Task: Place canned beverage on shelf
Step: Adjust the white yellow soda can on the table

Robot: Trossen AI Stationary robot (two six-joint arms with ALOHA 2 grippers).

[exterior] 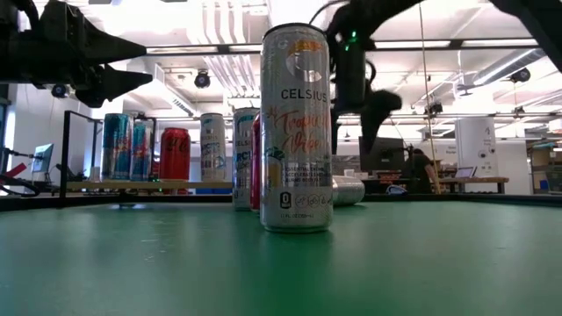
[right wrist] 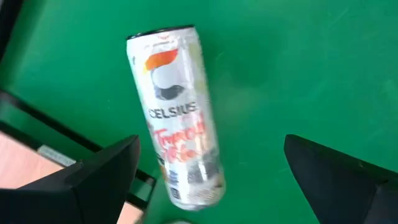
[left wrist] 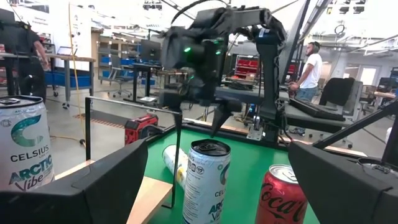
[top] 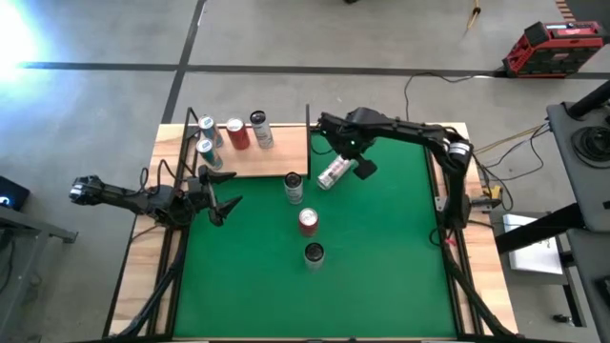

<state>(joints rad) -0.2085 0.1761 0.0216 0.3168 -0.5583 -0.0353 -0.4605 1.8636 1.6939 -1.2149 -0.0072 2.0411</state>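
Green mat [top: 381,267]: covering most of the table; all loose cans are resting on it.
Shelf [top: 272,162]: light-wood board lying at the mat's far left corner, black rods at its edges; four cans are already standing on it, with free board showing nearest the right arm.
Right arm: reaching across the far side of the mat, its gripper [top: 345,164] hanging just above the fallen can, fingers spread wide and gripping nothing.
Left arm: waiting at the mat's left edge beside the shelf, its gripper [top: 221,195] also gaping and empty.
Fallen can [right wrist: 177,115]: white Celsius can lying on its side on the mat, just off the shelf's right edge, lying between the right fingers in the wrist view.
Upright cans: three are standing in a row down the mat, the nearest to the shelf [top: 294,187] sitting close to the fallen one.
Step in hand, as judged: lowering onto the fallen can.
Doing it well: closing across the can's body, not its ends, since a round can is likely rolling if nudged; keeping clear of the upright neighbour and the shelf rod.
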